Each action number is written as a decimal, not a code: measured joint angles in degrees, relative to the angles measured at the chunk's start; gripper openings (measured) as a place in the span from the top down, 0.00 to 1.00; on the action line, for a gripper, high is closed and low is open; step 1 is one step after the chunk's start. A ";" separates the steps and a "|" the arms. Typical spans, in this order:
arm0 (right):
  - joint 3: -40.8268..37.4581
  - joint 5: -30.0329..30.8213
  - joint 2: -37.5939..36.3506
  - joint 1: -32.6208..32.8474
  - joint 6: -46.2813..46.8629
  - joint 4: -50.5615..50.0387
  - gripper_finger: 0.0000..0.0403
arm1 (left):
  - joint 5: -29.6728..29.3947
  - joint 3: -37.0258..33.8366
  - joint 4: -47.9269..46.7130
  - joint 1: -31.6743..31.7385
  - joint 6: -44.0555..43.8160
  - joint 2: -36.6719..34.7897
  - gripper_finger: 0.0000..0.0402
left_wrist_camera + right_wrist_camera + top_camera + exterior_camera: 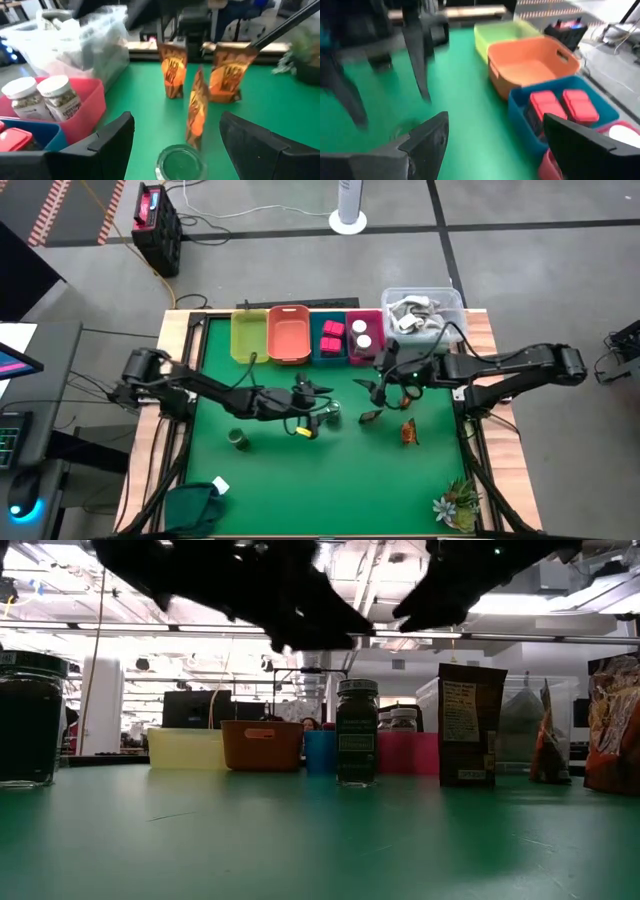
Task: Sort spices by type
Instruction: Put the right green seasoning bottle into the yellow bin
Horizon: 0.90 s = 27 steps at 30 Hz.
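Above green jar [179, 161], left gripper [175, 137] open

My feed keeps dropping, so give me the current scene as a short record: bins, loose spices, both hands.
yellow bin: looks empty
orange bin: empty
blue bin: two red-lidded containers
pink bin: two white-capped jars
loose on mat: brown-orange pouches, one green jar apart near the left side
left hand: open, above a green jar
right hand: open, empty, near the bins
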 joint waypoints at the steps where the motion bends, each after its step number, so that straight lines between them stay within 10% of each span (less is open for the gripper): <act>1: -0.15 0.16 0.00 -0.03 -0.67 1.54 0.14 | 0.02 0.96 -0.01 0.27 0.03 1.51 0.30; 27: -0.20 0.26 0.22 -0.15 -2.96 5.41 0.15 | 10.38 6.32 -7.95 4.37 -6.75 8.98 0.31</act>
